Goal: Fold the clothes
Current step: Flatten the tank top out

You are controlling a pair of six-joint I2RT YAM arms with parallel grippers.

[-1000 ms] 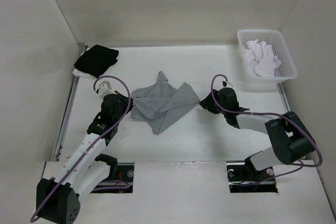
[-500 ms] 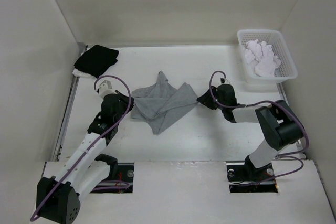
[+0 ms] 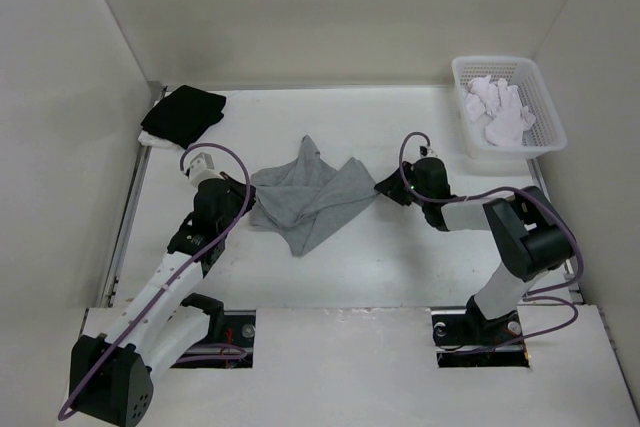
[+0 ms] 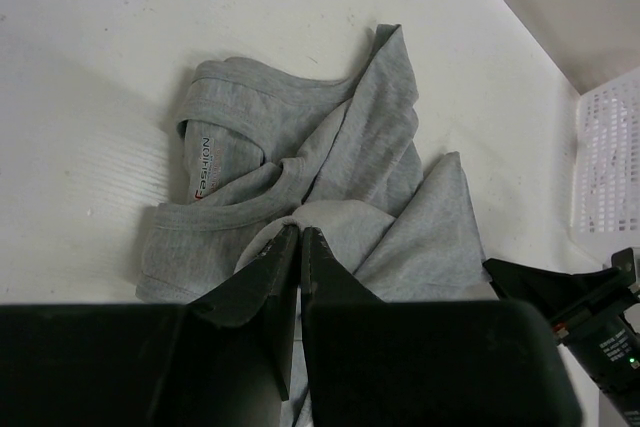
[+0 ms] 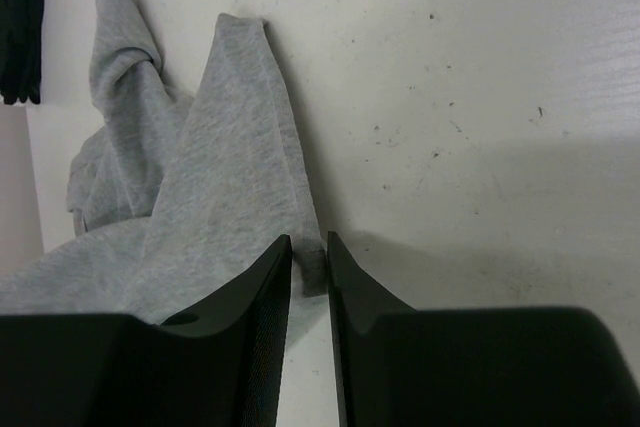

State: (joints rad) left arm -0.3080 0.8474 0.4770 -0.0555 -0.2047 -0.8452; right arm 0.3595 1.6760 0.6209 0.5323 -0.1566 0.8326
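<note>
The white bench (image 3: 400,267) carries the grey tank top (image 3: 310,197), crumpled at the centre of the top view. The left tool (image 4: 300,231) is pinched tight on a fold at its left edge. The right tool (image 5: 309,240) (jaws nearly together) nips its right corner.

I see the tank top (image 3: 315,202) in light heather grey; its label (image 4: 203,169) carries one red letter, the rest dark. The garment (image 3: 183,114) in the far left corner is plain black. The basket (image 3: 515,152) is white with a lattice pattern, the cloths (image 3: 497,107) inside white. The table (image 3: 400,257) is white.
</note>
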